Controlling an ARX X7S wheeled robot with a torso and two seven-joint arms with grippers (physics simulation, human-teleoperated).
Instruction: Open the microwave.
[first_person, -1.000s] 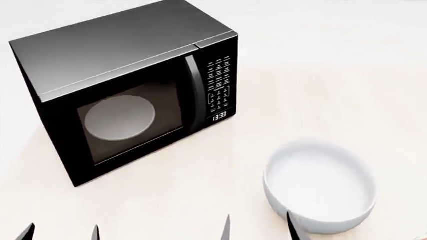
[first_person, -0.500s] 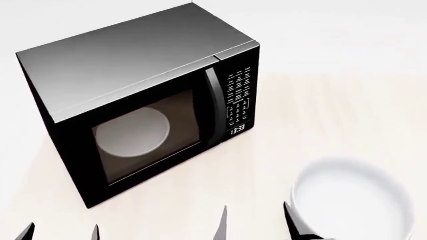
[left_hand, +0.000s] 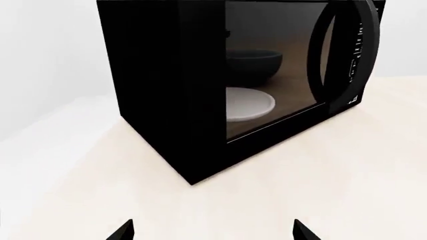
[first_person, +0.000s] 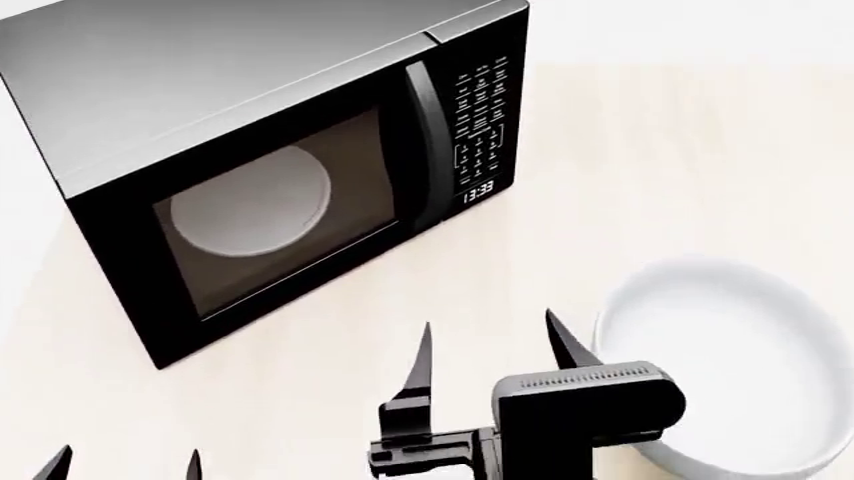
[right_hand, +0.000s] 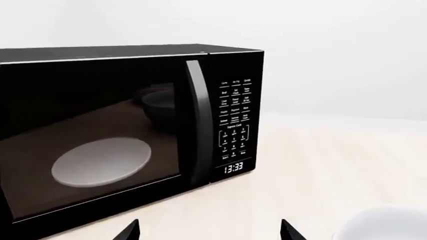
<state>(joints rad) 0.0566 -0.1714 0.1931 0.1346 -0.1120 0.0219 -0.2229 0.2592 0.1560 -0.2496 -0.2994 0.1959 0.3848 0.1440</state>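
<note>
1. My right pincer (first_person: 487, 340) has risen into the head view since half a second ago. Its two fingers are spread apart and grasp nothing. It now points toward the microwave (first_person: 267, 170).
2. The microwave stands on the pale table (first_person: 641, 180), ahead and left of my right pincer. Its door is still closed, with the white turntable (first_person: 247, 205) behind the glass. I judge I am only approaching the vertical handle (first_person: 424, 145), not yet touching it.
3. My left pincer (first_person: 123, 465) shows only its two tips at the picture's edge. They stand apart, released, with nothing between them.
4. The white bowl (first_person: 727, 360) is partly covered by my right wrist and cut off.
</note>
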